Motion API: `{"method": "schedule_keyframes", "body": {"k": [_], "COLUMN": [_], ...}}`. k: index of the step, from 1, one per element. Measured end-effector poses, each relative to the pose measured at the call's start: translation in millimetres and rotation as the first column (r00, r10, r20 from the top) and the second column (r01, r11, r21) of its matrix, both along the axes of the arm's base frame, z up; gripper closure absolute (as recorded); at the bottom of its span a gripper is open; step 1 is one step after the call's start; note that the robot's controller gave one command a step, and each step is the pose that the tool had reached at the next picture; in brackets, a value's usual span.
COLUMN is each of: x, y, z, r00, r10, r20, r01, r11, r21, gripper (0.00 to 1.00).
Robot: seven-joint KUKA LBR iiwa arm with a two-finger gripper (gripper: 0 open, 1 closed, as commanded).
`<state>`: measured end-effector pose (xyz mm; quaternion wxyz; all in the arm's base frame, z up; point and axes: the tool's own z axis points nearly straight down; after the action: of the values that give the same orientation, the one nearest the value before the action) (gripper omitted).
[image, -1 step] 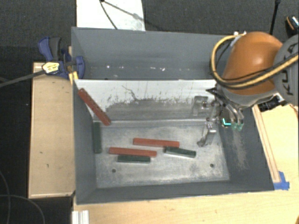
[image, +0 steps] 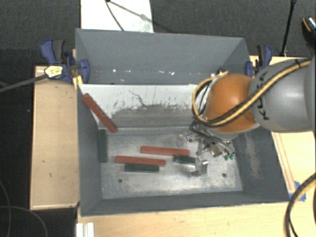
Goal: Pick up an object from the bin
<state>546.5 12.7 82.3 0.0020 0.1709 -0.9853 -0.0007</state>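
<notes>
Down at the right of the bin (image: 163, 58) the gripper (image: 201, 167) hangs close to the floor, just beside the right end of a short dark green bar (image: 183, 158); whether it is spread or pressed together cannot be told. Six bars in all: three dark green and three red-brown. The longer green bar (image: 141, 168) lies near the middle, just on the near side of one flat red-brown bar (image: 140, 160). The second flat red-brown bar (image: 164, 151) lies farther back. The upright green bar (image: 102, 144) and the leaning red-brown bar (image: 98, 113) rest against the left wall.

The grey bin (image: 163, 58) is showing pale scratches on its floor; reddish-brown bars (image: 140, 159) and dark green bars (image: 141, 168) are lying there.
</notes>
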Motion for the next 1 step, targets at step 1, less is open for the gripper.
{"method": "schedule_keyframes", "body": {"k": [1], "x": [1.6], "y": [-0.3], "z": [2.7], "r00": [1.000], "r10": [-0.001], "r20": [0.005], "r01": [0.001], "r11": [1.000], "r21": [0.000], "gripper": [1.00]}}
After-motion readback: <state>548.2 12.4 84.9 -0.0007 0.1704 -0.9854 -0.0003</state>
